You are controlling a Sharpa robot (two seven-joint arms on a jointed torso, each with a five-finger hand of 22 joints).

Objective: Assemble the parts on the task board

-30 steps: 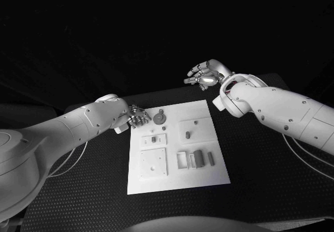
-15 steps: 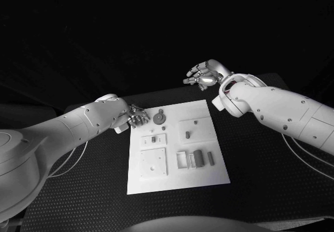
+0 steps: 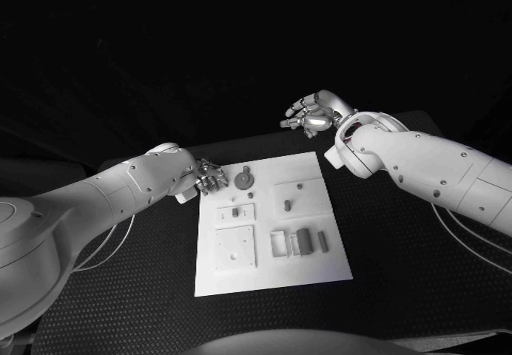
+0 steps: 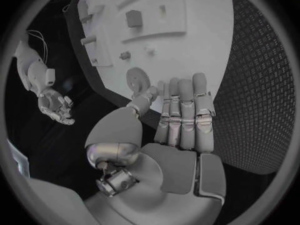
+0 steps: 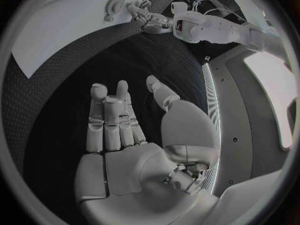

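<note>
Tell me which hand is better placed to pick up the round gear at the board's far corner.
Left. The left hand sits at the task board's edge beside the gear; the right hand is raised beyond the board.

Your head camera looks steeply down on the task board [image 3: 273, 222] from the table's near edge. Each wrist camera sits close behind its own palm. Both wrist views share the board's far left corner, where the left hand [image 4: 181, 120] [image 5: 142, 12] rests.

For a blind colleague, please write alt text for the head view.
A white task board lies on a black table with small grey parts on it, among them a round gear. The left hand rests at the board's far left corner beside the gear; the right hand is raised beyond the board, holding nothing.
</note>
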